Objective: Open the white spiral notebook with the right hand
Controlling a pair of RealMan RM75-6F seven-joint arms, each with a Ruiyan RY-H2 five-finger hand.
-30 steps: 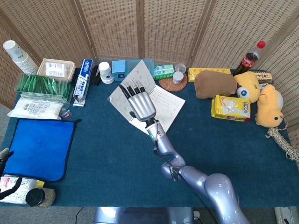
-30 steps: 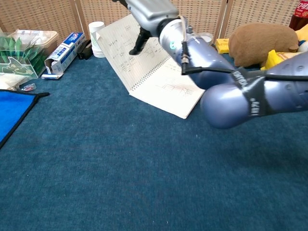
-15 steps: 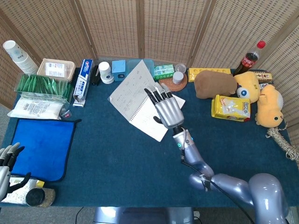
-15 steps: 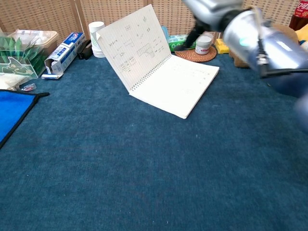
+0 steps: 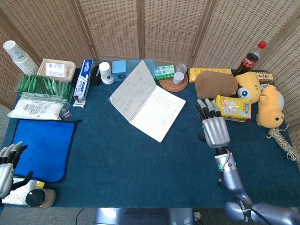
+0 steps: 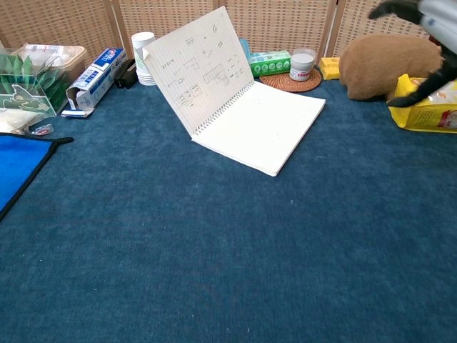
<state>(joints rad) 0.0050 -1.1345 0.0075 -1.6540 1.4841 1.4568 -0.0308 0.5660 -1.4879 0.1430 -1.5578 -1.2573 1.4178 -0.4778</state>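
**Notebook lies open, hands apart from it**

We see the white spiral notebook (image 5: 147, 101) open on the table (image 5: 117, 159) — well left of our right robot hand (image 5: 214, 127), fingers spread, holding nothing. Left robot hand (image 5: 7, 166) also empty, fingers apart.

Both views are bright and evenly lit, with soft diffuse light and only faint shadows. The head view is sharp across the frame, with slight bending toward the edges. In the chest view the right hand (image 6: 427, 43) at the upper right is smeared by motion blur, while the rest stays crisp.
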